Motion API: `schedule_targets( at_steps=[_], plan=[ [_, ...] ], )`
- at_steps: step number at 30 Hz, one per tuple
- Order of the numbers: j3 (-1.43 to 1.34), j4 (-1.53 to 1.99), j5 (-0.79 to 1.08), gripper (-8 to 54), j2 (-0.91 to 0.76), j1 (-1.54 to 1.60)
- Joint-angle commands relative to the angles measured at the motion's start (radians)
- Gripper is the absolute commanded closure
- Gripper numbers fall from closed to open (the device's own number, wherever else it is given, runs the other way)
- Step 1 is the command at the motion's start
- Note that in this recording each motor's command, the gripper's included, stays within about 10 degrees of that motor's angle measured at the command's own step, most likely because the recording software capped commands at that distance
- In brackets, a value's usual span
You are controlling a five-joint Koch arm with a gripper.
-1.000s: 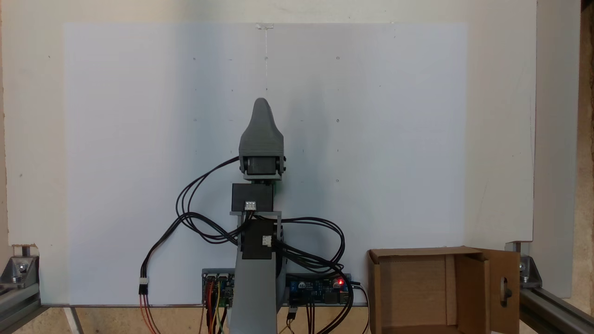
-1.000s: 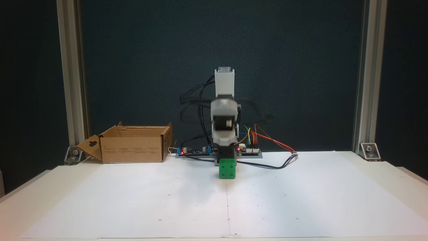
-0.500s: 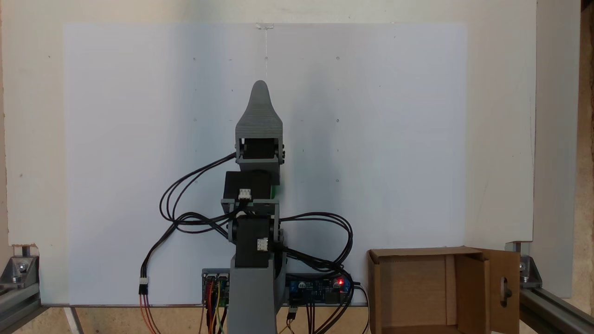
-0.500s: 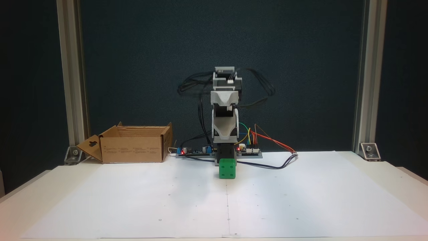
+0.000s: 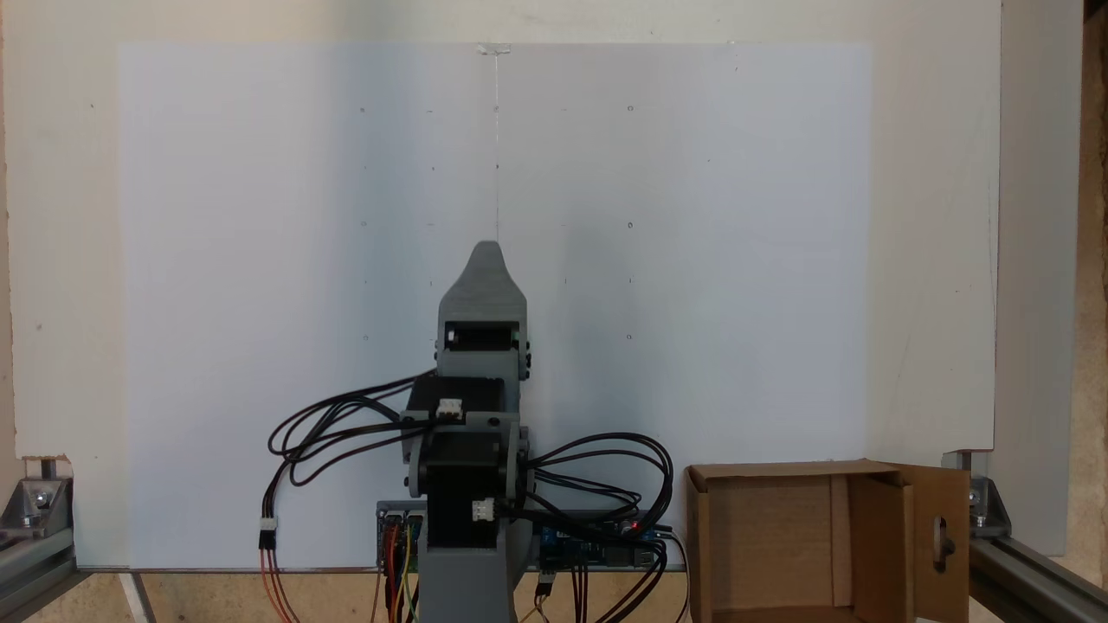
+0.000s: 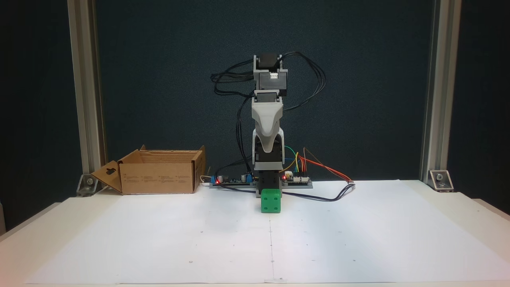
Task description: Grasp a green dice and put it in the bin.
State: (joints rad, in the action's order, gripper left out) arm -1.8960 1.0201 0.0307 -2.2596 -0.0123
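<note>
— Where is the small bright green cube with rounded corners, the green dice point(image 6: 271, 201)?

— In a fixed view it sits on the white paper sheet point(image 6: 338, 235) that covers the tabletop point(image 6: 470, 215), near the far edge, right in front of the arm's base and the circuit boards point(image 6: 297, 180). Its near face shows dark pips.

— And the brown corrugated cardboard box, the bin point(image 6: 159, 173)?

— At the far left corner of the tabletop in that view, top open, its side flap with the keyhole-shaped cutout hanging outward. In a fixed view from above it lies at the bottom right point(image 5: 783, 541), well apart from the dice.

— The grey plastic pincer point(image 6: 267, 145)?

— It hangs above the dice, pointing down, apart from it. From above point(image 5: 485, 253) only one tapered tip shows. Its jaws lie one behind the other, so I cannot tell whether it is released or clenched. Black cables point(image 5: 346, 424) loop beside the arm.
</note>
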Motion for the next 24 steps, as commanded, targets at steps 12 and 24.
schedule_targets(
  at_steps=[12, 24],
  plan=[
    [0.127, 0.268, -0.064, 3.0, -0.043, -0.014],
    [-0.201, 0.052, -0.064, 2.8, -0.051, 0.017]
  ],
)
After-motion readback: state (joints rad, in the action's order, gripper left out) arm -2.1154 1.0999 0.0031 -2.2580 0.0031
